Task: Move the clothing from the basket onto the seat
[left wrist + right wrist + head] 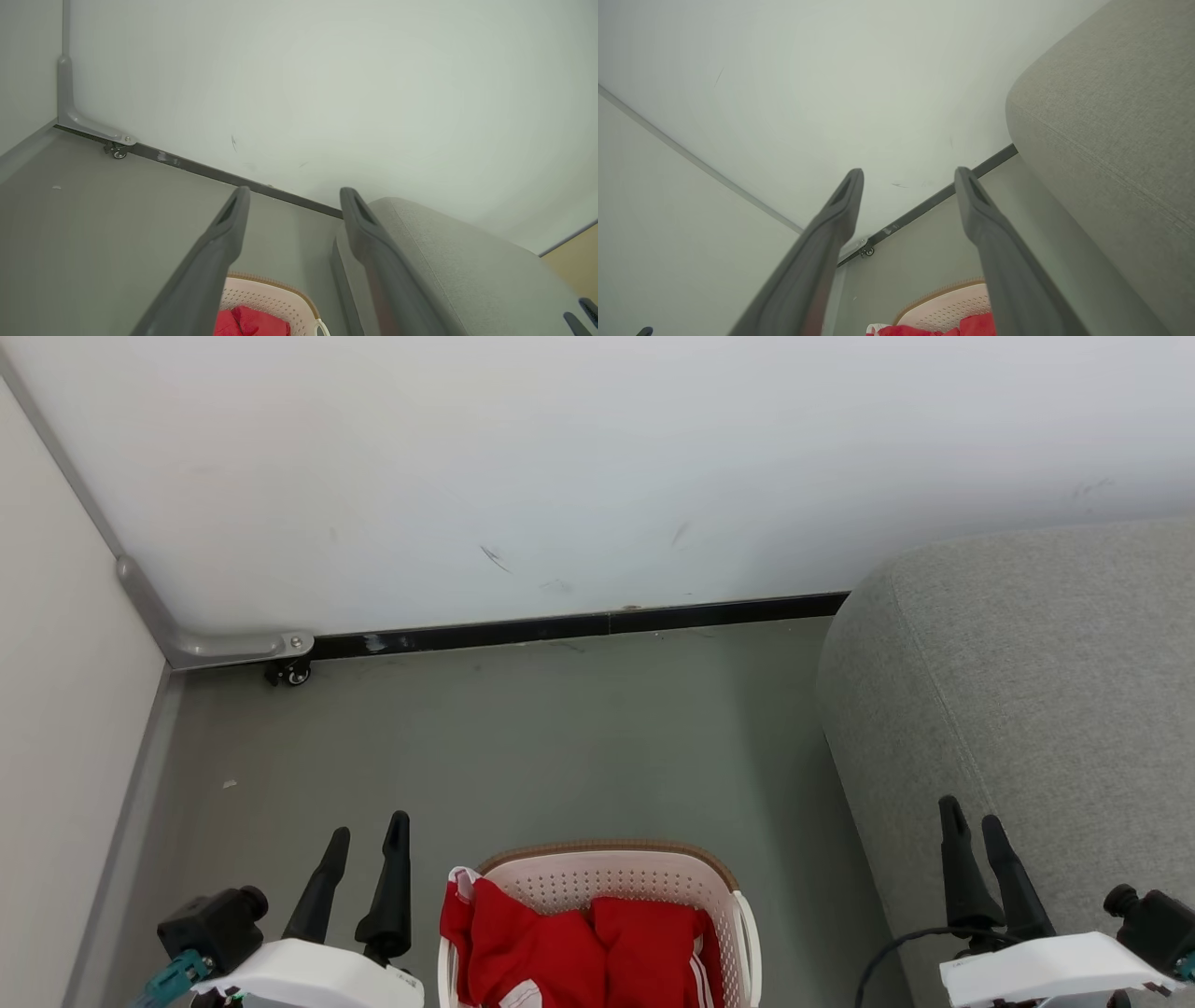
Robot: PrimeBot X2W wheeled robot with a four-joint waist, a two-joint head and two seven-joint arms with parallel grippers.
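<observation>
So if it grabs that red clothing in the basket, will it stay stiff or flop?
Probably flop: the clothing lies crumpled in soft folds. It looks thin, so likely light. One edge drapes over the basket rim, so it might drag there.

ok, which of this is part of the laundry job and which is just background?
Job: red clothing in the basket; grey sofa; left gripper and right gripper, jaws open.
Lying about: caster wheel; metal corner bracket; black skirting strip.
</observation>
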